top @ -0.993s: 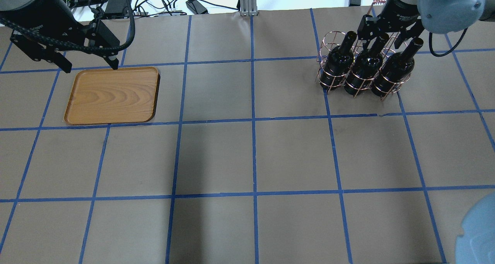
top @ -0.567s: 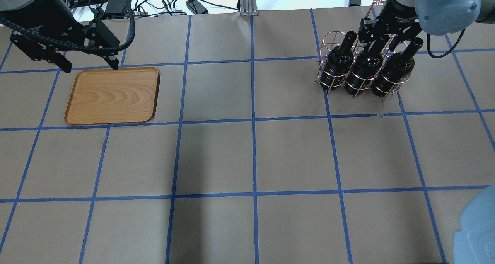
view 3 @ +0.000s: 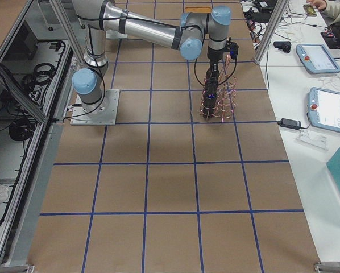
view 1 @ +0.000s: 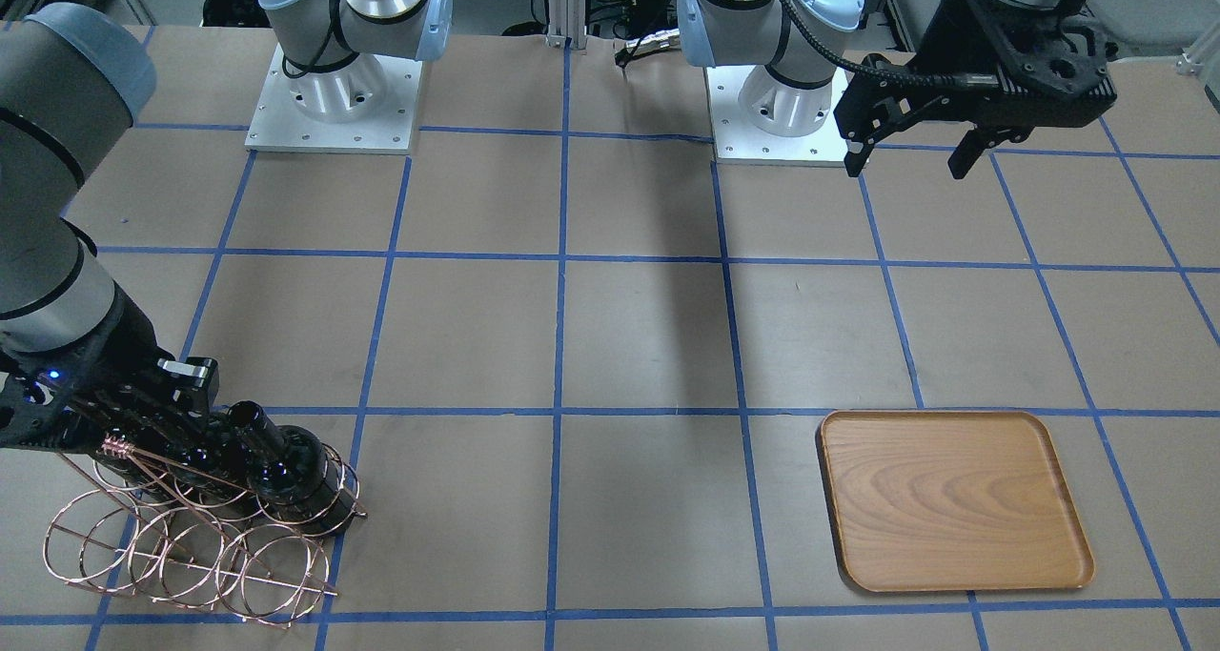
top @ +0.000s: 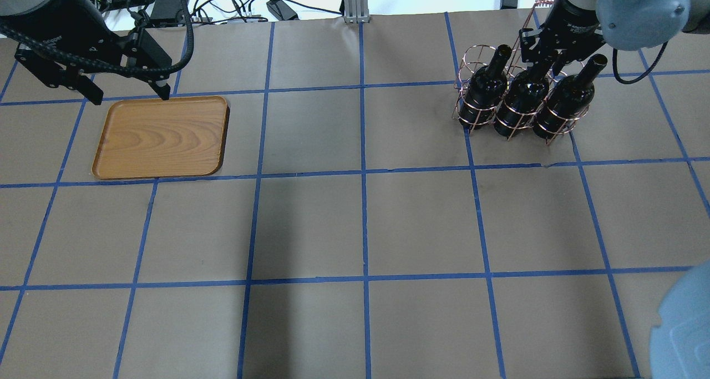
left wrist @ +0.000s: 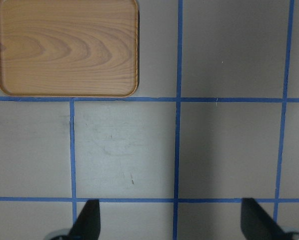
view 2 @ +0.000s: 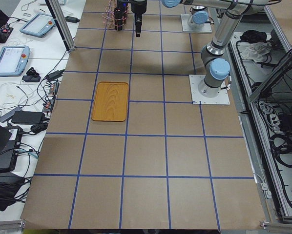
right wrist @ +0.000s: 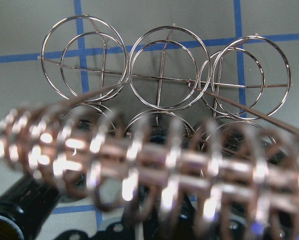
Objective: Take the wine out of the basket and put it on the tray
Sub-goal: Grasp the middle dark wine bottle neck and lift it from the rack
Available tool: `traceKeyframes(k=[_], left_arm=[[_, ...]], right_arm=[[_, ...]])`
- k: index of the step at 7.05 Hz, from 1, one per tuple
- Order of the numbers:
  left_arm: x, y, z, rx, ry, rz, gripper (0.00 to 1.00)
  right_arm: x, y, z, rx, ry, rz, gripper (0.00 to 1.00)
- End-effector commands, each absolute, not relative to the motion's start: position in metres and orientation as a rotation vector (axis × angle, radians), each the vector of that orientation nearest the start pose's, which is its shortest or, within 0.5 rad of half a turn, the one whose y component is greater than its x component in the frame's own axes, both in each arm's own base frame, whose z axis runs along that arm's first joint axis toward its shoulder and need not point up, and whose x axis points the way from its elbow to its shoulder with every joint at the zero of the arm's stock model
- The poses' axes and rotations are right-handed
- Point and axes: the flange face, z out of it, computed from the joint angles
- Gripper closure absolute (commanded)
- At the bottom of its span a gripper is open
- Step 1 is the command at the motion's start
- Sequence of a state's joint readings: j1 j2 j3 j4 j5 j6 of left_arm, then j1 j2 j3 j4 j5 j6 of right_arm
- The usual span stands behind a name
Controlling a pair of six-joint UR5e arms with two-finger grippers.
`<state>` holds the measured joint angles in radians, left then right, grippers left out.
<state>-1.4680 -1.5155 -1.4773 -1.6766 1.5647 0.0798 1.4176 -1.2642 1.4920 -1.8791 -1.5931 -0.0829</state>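
Counted three bottles (top: 566, 99) alike: glossy near-black glass, no labels, short open necks. Found all three standing necks-up in the basket (top: 470, 57), in the row of loops on the robot's side. Saw only round copper wire loops in the far row. Placed the basket toward the far right part of the table (top: 360, 229) in the overhead view, well apart from the tray (top: 161, 137).

Noted the right gripper (top: 548, 62) down over the middle of the basket, fingers closing on its wire handle. Could not tell whether pressed against the handle. Got little from the right wrist camera: mostly the twisted wire handle (right wrist: 154, 165), blurred and close to the lens, with loops beyond it and a dark bottle shoulder in the lower left corner.

Noted the left gripper (top: 131, 97) held high above the table, apart from the tray, fingers (left wrist: 87, 222) spread wide and holding nothing.

Recorded the tray as flat light-brown wood with visible grain, rounded corners and a low dark rim, lying flat on brown paper crossed by blue tape lines (top: 363, 173).
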Motion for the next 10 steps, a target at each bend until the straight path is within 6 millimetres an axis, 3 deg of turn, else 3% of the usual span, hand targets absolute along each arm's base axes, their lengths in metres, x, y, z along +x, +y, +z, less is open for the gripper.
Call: traceKeyframes(k=[1, 4, 5, 7, 8, 10], left_arm=[[-0.085, -0.479, 0.550, -0.034, 3.143, -0.070, 0.00], [-0.084, -0.479, 0.550, -0.031, 3.143, -0.071, 0.00], [-0.085, -0.479, 0.550, -0.029, 3.143, -0.071, 0.00], [-0.085, -0.480, 0.550, -0.029, 3.143, -0.068, 0.00], [-0.085, -0.480, 0.550, -0.029, 3.143, -0.068, 0.00], [-0.085, -0.480, 0.550, -0.029, 3.143, -0.068, 0.00]], right_arm=[[0.034, -0.631, 0.388, 0.115, 3.166, -0.122, 0.60], [0.038, -0.634, 0.396, 0.109, 3.126, -0.154, 0.79], [0.038, -0.636, 0.417, 0.110, 3.126, -0.214, 0.81], [0.036, -0.634, 0.484, 0.114, 3.135, -0.245, 0.81], [0.040, -0.615, 0.524, 0.119, 3.140, -0.253, 0.81], [0.062, -0.553, 0.581, 0.150, 3.133, -0.234, 0.81]])
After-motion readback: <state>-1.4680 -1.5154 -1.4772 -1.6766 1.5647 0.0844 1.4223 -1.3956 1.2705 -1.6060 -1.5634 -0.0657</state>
